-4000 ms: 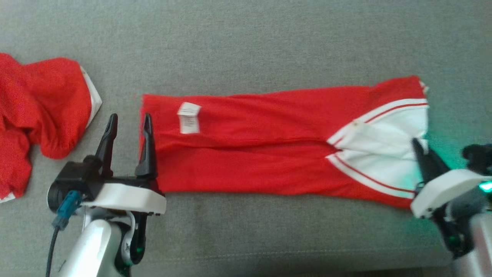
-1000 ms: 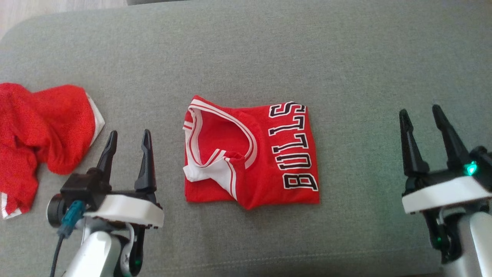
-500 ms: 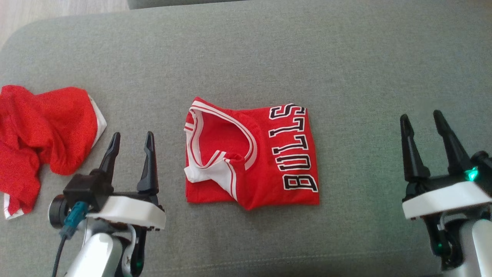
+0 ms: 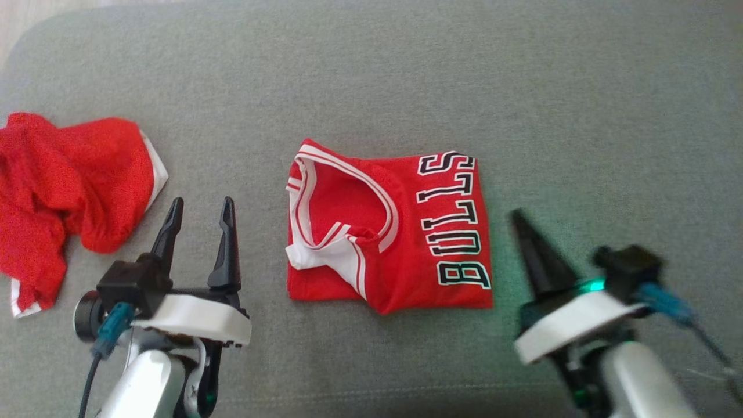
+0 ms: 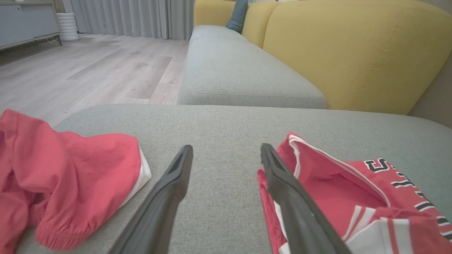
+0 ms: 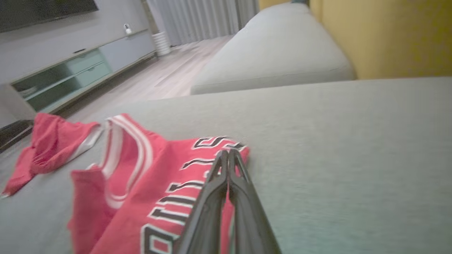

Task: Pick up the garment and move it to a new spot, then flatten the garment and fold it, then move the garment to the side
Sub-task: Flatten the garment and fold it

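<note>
The garment [image 4: 389, 232] is a red jersey with white trim and black "BULLS" lettering. It lies folded into a rough square in the middle of the grey cushion [image 4: 371, 75]. My left gripper [image 4: 201, 202] stands open just left of it, holding nothing; in the left wrist view the garment [image 5: 335, 190] lies beside the right finger of that gripper [image 5: 226, 148]. My right gripper [image 4: 516, 216] is shut and empty, its tip just right of the lettered edge. In the right wrist view its closed tips [image 6: 226, 152] point over the garment's [image 6: 141, 183] far corner.
A second red cloth [image 4: 75, 186] lies crumpled at the cushion's left end. Behind the cushion are a yellow sofa back [image 5: 353, 53] and another grey seat [image 5: 240, 70]. Wooden floor [image 5: 88, 67] and a low cabinet [image 6: 70, 77] lie beyond.
The long strip of four seconds ago now lies as a folded square. In the last half second my right gripper has shut and swung left toward the garment's right edge. The left gripper has stayed put.
</note>
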